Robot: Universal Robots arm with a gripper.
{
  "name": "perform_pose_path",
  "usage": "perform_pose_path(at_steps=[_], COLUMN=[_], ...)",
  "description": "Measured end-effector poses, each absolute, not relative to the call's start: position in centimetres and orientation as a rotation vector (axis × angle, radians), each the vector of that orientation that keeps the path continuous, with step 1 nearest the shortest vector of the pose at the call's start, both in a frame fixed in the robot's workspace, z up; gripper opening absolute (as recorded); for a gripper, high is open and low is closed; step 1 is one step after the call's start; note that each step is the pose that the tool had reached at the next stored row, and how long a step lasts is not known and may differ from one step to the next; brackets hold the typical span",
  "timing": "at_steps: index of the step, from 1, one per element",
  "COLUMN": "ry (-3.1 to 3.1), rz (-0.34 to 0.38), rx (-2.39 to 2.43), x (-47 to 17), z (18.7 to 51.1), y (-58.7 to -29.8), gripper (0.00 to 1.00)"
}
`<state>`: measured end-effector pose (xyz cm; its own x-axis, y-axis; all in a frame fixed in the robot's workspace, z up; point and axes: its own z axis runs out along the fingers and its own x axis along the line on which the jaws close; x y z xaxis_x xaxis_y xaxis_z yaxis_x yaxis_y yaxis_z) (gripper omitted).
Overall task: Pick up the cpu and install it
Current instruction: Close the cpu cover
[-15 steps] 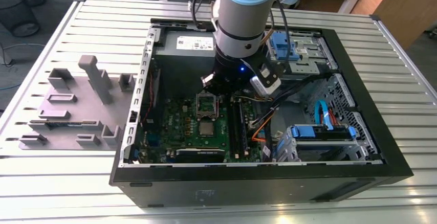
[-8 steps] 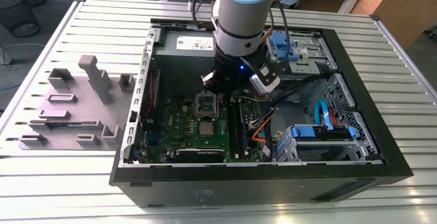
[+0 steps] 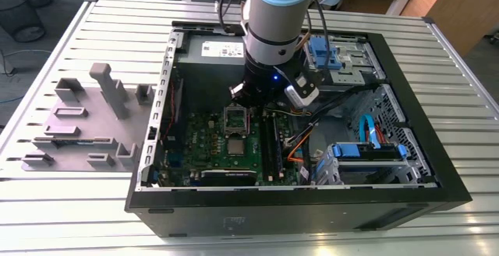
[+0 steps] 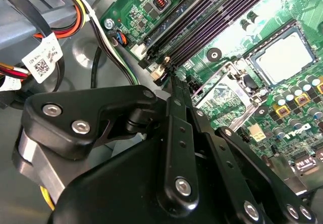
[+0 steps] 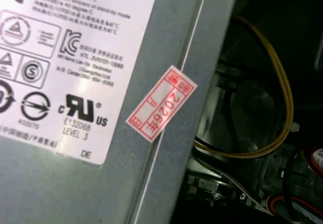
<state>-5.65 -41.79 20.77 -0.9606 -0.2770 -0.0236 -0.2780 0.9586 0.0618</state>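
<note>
My pincer [image 3: 240, 103], fully shut, hangs over the motherboard [image 3: 204, 142]; the cpu [image 3: 235, 146], at its six o'clock in the exterior view, looks light, rigid and fragile, best held by opposite edges.

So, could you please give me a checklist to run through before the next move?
1. Cpu uncovered on the board: ok.
2. Hand over the cpu: not ok, it hangs by the dark frame beside it.
3. Orange cables clear of the cpu: ok.
4. Case open: ok.
5. Cpu lying flat: ok.
</note>
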Motion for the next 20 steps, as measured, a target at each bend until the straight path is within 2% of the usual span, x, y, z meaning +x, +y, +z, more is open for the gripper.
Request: perform_pose_path(at_steps=[20], ry=[3.089], rz=[0.101], rx=[-0.482], x=[-5.80], z=[20.51], y=[-41.48], gripper=[0.11])
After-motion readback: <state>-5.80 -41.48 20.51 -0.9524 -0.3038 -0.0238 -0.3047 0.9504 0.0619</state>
